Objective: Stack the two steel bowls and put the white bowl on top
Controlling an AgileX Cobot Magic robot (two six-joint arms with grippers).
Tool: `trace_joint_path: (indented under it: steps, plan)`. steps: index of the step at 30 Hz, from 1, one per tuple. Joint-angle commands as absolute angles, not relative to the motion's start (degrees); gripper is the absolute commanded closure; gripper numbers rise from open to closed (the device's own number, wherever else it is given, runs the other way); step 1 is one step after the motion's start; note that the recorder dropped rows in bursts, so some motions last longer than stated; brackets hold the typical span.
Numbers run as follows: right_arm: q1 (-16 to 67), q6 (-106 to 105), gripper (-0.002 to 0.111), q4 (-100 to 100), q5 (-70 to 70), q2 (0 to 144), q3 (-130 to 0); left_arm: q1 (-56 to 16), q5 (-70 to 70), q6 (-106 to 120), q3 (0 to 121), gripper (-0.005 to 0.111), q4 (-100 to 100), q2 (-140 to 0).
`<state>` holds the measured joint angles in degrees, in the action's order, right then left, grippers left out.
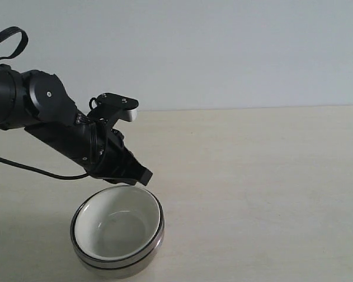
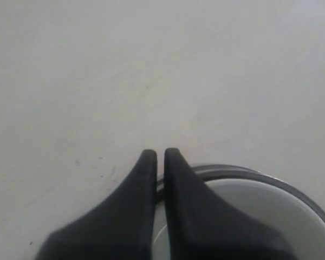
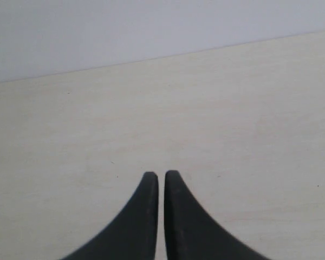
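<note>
White bowl (image 1: pixel 117 229) nested in steel bowls (image 1: pixel 123 267).
Straight lift is being called for; left fingers (image 2: pixel 145 181) and right fingers (image 3: pixel 148 203) clenched empty.

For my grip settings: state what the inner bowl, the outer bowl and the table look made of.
Inner bowl: glazed ceramic, probably; glossy white, soft highlights. Outer bowl: polished metal; mirror-like grey wall. Table: pale matte wood or laminate; faint grain.
</note>
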<state>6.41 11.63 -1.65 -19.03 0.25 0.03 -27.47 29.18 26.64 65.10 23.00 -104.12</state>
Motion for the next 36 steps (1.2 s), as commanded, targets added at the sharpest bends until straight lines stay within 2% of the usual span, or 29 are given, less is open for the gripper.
trace_joint_path:
  steps: [1,3,8,12,20,26,36]
  plan:
    - [6.3,11.58,0.108,-2.1,-18.48,0.0,0.0,-27.88,30.38,26.6,65.4,0.103,22.89,-102.7]
    - [6.3,11.58,0.108,-2.1,-18.48,0.0,0.0,-27.49,32.06,26.48,65.4,0.103,22.45,-101.04]
    - [6.3,11.58,0.108,-2.1,-18.48,0.0,0.0,-20.23,41.05,21.24,65.28,0.103,22.45,-94.24]
    - [6.27,11.58,0.108,-2.1,-18.58,0.0,0.0,-15.56,44.01,21.39,60.05,0.103,21.97,-88.22]
    - [6.27,11.58,0.108,-2.1,-18.58,0.0,0.0,-15.21,45.57,20.06,53.25,0.103,24.51,-82.48]
    - [6.27,11.58,0.108,-2.1,-18.58,0.0,0.0,-15.21,54.24,20.36,47.85,0.103,24.54,-81.8]
    - [6.27,11.58,0.108,-2.1,-18.58,0.0,0.0,-15.21,53.76,21.42,40.56,0.103,25.1,-82.54]
